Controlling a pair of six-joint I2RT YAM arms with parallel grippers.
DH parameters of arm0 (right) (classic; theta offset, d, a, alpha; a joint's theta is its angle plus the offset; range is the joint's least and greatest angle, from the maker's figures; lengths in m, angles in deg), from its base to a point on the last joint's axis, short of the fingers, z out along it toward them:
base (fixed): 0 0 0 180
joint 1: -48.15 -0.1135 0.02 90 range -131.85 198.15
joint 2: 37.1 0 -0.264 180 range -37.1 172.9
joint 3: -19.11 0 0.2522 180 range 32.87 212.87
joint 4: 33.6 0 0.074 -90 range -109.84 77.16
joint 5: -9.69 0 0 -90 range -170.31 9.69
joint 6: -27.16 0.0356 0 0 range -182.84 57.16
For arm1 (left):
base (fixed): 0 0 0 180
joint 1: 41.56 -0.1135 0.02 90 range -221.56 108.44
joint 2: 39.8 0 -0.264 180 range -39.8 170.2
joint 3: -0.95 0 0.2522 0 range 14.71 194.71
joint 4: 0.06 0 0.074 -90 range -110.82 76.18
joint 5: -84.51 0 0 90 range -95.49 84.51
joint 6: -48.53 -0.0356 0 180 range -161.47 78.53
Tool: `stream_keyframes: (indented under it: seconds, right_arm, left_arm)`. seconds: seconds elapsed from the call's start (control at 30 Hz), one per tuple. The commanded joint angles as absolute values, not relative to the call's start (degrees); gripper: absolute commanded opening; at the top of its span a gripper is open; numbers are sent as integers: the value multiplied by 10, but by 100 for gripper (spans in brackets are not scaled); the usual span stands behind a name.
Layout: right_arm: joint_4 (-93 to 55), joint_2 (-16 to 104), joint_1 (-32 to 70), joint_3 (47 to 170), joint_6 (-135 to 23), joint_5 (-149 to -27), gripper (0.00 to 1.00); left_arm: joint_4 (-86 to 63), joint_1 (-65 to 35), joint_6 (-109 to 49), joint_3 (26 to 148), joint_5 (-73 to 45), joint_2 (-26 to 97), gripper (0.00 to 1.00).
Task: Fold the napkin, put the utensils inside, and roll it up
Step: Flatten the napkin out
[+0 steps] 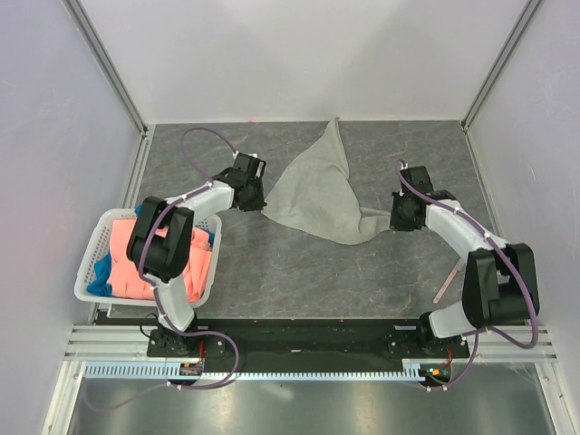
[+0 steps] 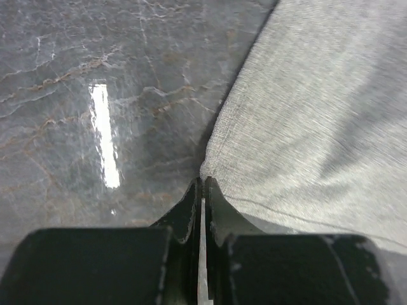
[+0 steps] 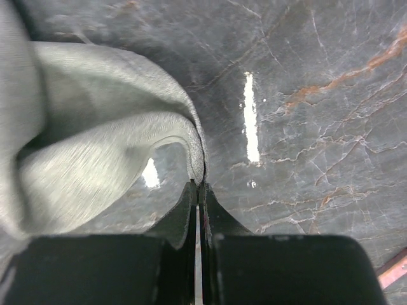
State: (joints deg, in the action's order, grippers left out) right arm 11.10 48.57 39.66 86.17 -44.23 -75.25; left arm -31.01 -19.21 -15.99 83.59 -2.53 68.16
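The light grey napkin (image 1: 317, 195) is spread between both arms on the grey marble table, one corner reaching toward the back wall. My left gripper (image 1: 256, 205) is shut on the napkin's left corner, which shows at the fingertips in the left wrist view (image 2: 305, 127). My right gripper (image 1: 396, 223) is shut on the napkin's right corner, bunched and lifted off the table in the right wrist view (image 3: 95, 140). The pinkish-brown utensil (image 1: 447, 281) lies on the table beside the right arm's base; its end shows in the right wrist view (image 3: 394, 270).
A white basket (image 1: 93, 258) at the left holds a coral-orange cloth (image 1: 145, 258) and a blue cloth (image 1: 101, 272). White walls and metal posts enclose the table at the back and sides.
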Motion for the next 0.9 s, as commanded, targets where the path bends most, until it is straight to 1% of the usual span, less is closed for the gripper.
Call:
stream_keyframes:
  seconds: [0.0,0.3,0.33,0.4,0.43,0.57,0.7,0.83,0.87]
  right_arm:
    - [121,400,397,900,-467,-769,0]
    - [207,228,397,1026,-527,-757,0]
    - [215,214,396,1057,-529,-749,0]
    - [237,179,397,1093,-533,-739,0]
    - [251,170,396,1133,-533,-736,0]
    - [268,132,397,1227,-528,-734,0]
    - [274,131,397,1325,-517,-747,0]
    - [253,155,397,1345,-516,-730,0]
    - [246,168,397,1340,-518,-721,0]
  left_arm:
    - [-311,-187,-154,867,-50,565,2]
    - [-355,-191,-159,918,-53,359,2]
    - [-362,-191,-157,926,-53,323,2]
    - [-386,-191,-155,952,-67,289,2]
    - [-394,-191,-155,962,-67,258,2]
    - [-437,-191,-155,1017,-65,190,2]
    - [-466,-191,-151,1088,-79,164,2]
    - [-463,-191,-152,1115,-88,184,2]
    - [-462,-191,-155,1122,-84,209,2]
